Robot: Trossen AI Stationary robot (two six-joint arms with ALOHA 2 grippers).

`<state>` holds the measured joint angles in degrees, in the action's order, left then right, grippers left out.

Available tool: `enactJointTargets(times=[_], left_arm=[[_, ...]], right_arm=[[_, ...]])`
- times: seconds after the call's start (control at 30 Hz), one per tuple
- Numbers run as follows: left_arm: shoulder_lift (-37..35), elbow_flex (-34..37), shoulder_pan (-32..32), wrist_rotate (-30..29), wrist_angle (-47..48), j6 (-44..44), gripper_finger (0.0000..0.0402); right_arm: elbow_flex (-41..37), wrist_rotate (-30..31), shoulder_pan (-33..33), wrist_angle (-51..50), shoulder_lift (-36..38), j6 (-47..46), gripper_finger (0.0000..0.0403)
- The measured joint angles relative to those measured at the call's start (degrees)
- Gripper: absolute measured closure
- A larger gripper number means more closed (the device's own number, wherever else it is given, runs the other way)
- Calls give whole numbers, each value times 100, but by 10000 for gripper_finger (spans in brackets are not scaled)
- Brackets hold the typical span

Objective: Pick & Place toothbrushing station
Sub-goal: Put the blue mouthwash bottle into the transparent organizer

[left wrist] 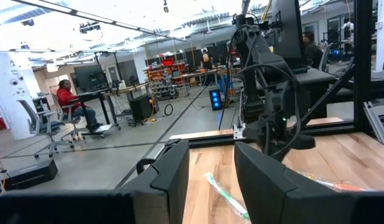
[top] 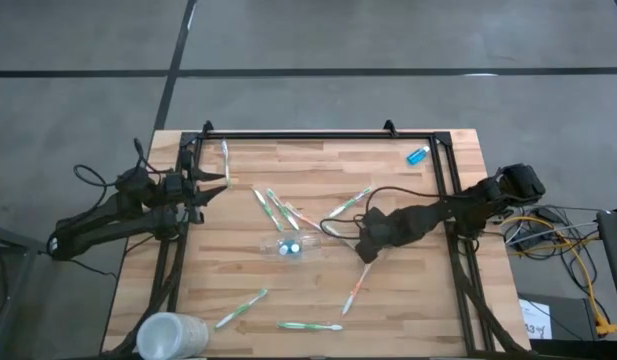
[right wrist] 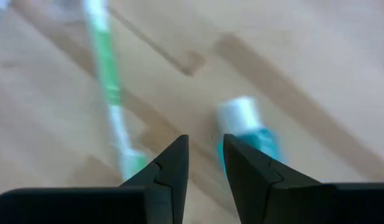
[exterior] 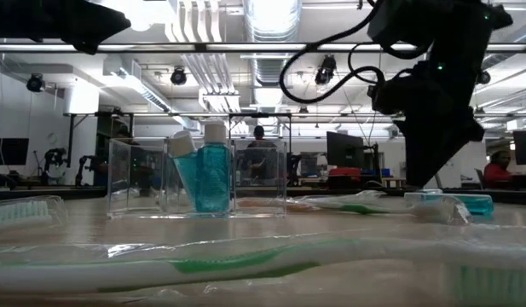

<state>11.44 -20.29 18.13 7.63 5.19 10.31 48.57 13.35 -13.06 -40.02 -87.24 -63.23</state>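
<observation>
The toothbrushing station, a small see-through holder, stands on the wooden table near its middle with two blue tubes upright inside. My right gripper hangs just to the right of it, pointing steeply down, open by a narrow gap with only bare wood showing between the fingers. Past its fingertips a blue tube with a white cap and a green-and-white toothbrush lie flat on the table. My left gripper waits open at the table's far left, pointing level.
Several loose toothbrushes lie about the table. Another blue tube lies at the far right corner. A frosted white cup lies at the near left corner. A black frame rail borders the table.
</observation>
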Motion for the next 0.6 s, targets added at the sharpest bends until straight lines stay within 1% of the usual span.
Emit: enactJointTargets(times=[0.13, 0.2, 0.27, 0.4, 0.6], left_arm=[[0, 0, 0, -1, 0, 0, 268], [0, 0, 0, 0, 0, -2, 268], [0, 0, 0, 1, 0, -2, 268], [0, 0, 1, 1, 0, -2, 268], [0, 0, 2, -2, 0, -2, 268]], right_arm=[[492, -85, 0, -1451, 11, -3, 309], [643, -357, 0, -2051, 13, -13, 306], [705, -651, 1, -2448, 13, -21, 303], [568, -1069, -6, -2529, 13, -8, 297], [342, -1085, -5, -2325, -94, 1, 298]])
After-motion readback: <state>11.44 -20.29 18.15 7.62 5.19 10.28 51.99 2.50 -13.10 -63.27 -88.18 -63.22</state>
